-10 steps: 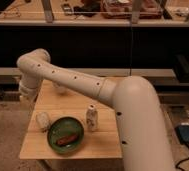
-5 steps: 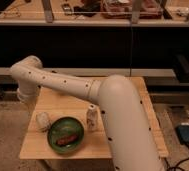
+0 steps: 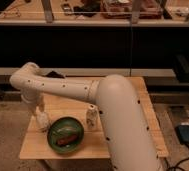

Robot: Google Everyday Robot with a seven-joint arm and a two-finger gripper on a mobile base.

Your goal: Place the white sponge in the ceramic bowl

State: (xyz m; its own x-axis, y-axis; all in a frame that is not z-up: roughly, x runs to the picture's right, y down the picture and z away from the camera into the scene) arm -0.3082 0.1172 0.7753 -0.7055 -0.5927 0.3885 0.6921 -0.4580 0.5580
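Lowered since half a second ago, the white arm's elbow now sits nearer the wooden bench [image 3: 63, 107], and its end effector [image 3: 40, 109] hangs at the bench's left side, directly over the small off-white, soft-looking sponge [image 3: 43, 122]. The end effector is partly open, not clenched.

The sponge rests on the bench just left of the round, glossy green ceramic bowl [image 3: 51, 136], which already holds a brown oblong item [image 3: 65, 140]. An upright white patterned bottle [image 3: 91, 118] stands just right of the bowl.

The sponge is probably very light and compressible, unlikely to slip or break. Pinching it across its short sides, low on the block, should hold; a firm squeeze would merely deform it.
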